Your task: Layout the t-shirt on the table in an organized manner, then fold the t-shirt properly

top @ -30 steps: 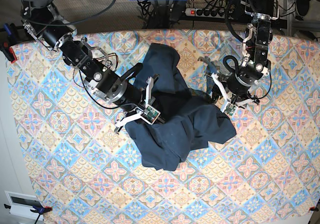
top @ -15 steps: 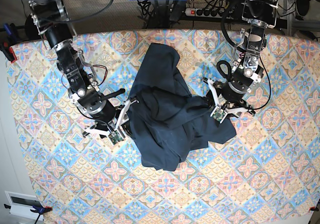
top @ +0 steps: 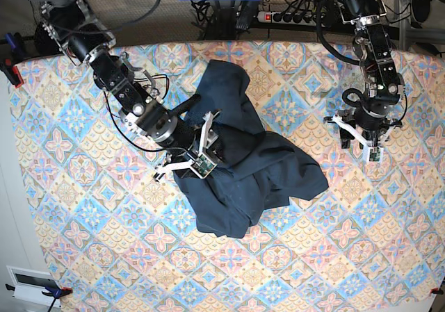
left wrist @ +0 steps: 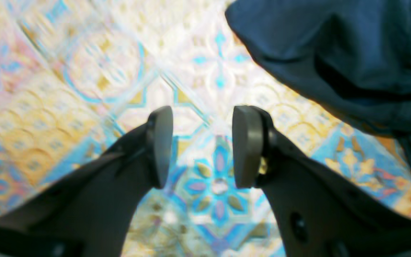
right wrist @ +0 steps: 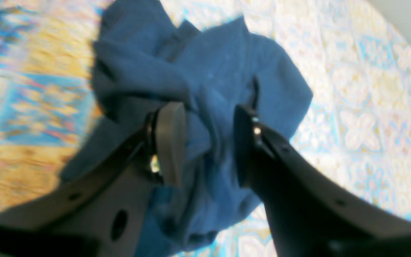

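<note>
Since half a second back: left arm swung away from the shirt's right edge out to the far right of the table; right arm shifted in from the shirt's left edge onto its crumpled middle

Right gripper (right wrist: 205,150): fingers (right wrist: 170,142) apart, a bunched ridge of blue cloth rising between the pads, not visibly pinched; in the base view, white fingertips (top: 201,149) splayed over the garment's left-centre

Left gripper (left wrist: 202,146): fingers (left wrist: 161,142) apart, nothing between them but tile pattern; a lobe of dark fabric hanging into the upper right of that wrist view, apart from the pads; from above, gripper (top: 360,140) over bare cloth, well apart from the shirt

T-shirt (top: 243,159): dark navy, soft, heaped and twisted near the table's middle, not spread flat. One long lobe reaching toward the far edge, a broad fold pushed out to the right, a rounded lump sagging toward the near side. Deep creases across the centre; sleeves and collar not told apart in the folds

Table (top: 361,256): pastel diamond tiles, far wider than the garment. Wide bare stretches on the near side and at both near corners, a clear band on the right between shirt and left gripper, less room on the left under the right arm. Far edge just beyond the shirt's top lobe, with a power strip (top: 285,17) and cables behind it
</note>
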You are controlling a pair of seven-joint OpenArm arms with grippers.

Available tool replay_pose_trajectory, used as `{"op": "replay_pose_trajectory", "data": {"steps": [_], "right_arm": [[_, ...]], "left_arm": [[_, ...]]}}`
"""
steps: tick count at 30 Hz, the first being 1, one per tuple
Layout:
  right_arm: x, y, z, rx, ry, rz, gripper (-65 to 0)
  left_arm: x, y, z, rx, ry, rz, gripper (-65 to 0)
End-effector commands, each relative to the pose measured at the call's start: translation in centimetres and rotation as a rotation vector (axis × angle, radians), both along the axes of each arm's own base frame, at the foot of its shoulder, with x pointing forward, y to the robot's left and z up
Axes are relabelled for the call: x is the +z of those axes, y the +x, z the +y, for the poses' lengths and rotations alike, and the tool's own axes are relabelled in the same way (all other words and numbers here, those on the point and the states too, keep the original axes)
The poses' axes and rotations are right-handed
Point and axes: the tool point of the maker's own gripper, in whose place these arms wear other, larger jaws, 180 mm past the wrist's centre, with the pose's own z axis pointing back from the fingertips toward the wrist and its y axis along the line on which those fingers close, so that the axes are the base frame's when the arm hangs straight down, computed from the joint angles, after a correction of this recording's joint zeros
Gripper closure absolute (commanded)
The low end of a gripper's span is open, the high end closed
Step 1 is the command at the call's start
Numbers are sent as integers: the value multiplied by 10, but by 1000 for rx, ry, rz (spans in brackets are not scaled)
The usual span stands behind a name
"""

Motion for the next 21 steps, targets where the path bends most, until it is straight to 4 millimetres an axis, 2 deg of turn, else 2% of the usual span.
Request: {"op": "replay_pose_trajectory", "data": {"steps": [1,11,17,21], "right_arm": [[14,9,2,11,9,-47,-221],[0,25,28,154,-141,-73,-224],[-11,19,43,352,-272,-80,-224],[-9,24,51,404,-324,-104,-224]], "left_arm": [[14,6,4,7,-3,-51,-270],[-8,-22,0,9,-51,-7,-270],[-12,-28,-3,11,-60,-11,-270],[-17,-31,-9,22,-87,-4,-270]]}}
